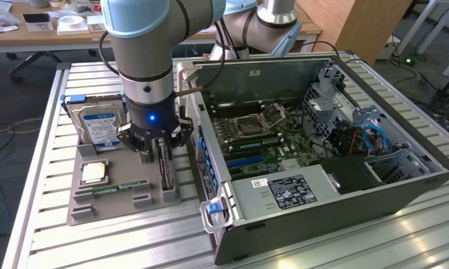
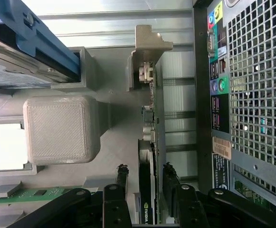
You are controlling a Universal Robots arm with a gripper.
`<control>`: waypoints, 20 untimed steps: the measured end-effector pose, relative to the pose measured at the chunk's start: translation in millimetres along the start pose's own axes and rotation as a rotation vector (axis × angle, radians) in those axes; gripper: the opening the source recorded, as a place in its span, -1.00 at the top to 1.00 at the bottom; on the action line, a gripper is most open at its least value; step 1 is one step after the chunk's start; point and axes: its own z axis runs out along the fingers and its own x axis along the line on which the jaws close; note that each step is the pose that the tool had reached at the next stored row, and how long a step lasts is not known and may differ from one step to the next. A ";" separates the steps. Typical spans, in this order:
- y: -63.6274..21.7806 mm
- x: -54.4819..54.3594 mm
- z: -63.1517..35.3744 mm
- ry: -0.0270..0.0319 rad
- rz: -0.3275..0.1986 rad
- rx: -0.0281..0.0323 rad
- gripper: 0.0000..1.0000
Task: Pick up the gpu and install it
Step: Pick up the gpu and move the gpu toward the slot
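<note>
The gpu stands on edge in a slot of the grey holder tray, close beside the open computer case. My gripper has come down over the card from above. In the wrist view the gpu runs away from the camera as a thin dark edge and ends in its silver bracket. My gripper straddles the card. One dark fingertip is on one side and its partner is on the other, each with a small gap to the card. The gripper is open.
The tray also holds a hard drive with a blue-white label, a processor chip and a green memory stick. Inside the case lies the motherboard. The case's rear panel stands close beside the card. Everything rests on a slatted metal table.
</note>
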 end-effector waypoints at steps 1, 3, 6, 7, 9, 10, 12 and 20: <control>0.0 0.0 0.0 0.0001 0.000 0.0001 0.14; 0.0 0.0 0.0 0.0000 0.000 0.0001 0.14; 0.0 0.0 2.2 -0.0003 0.000 -0.0002 0.14; -0.1 0.0 2.4 0.0000 0.000 0.0000 0.14; -0.1 0.1 2.4 0.0001 0.000 0.0001 0.14; -0.1 0.0 2.6 0.0000 0.000 0.0001 0.14; 0.0 -0.1 2.8 -0.0001 0.000 -0.0001 0.14; 0.1 -2.1 2.9 -0.0002 0.000 0.0004 0.14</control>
